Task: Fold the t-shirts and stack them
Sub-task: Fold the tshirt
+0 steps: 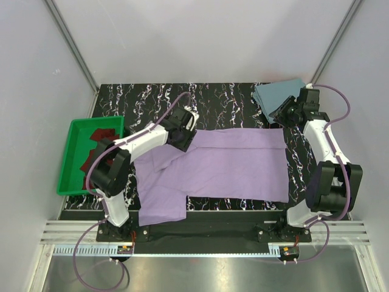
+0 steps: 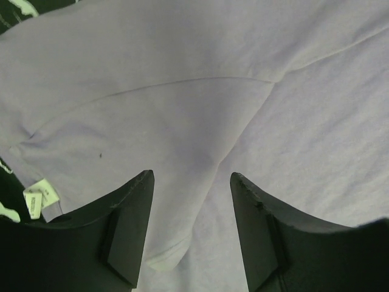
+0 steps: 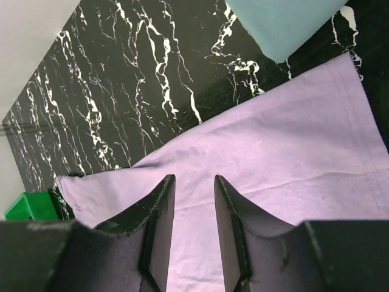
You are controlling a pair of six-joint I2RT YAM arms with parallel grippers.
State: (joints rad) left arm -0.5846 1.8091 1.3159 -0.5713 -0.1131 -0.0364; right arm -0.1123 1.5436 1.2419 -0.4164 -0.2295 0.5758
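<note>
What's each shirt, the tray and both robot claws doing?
lavender t-shirt: spread out on the table, not neatly folded
teal t-shirt: folded, far right corner
maroon t-shirt: crumpled in the green tray
green tray: holds that shirt
left gripper: open, over the lavender t-shirt
right gripper: open, holding nothing

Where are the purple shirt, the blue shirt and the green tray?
purple shirt (image 1: 237,164), top view, middle of its body.
blue shirt (image 1: 273,97), top view, middle of the folded cloth.
green tray (image 1: 74,152), top view, bare left floor.
</note>
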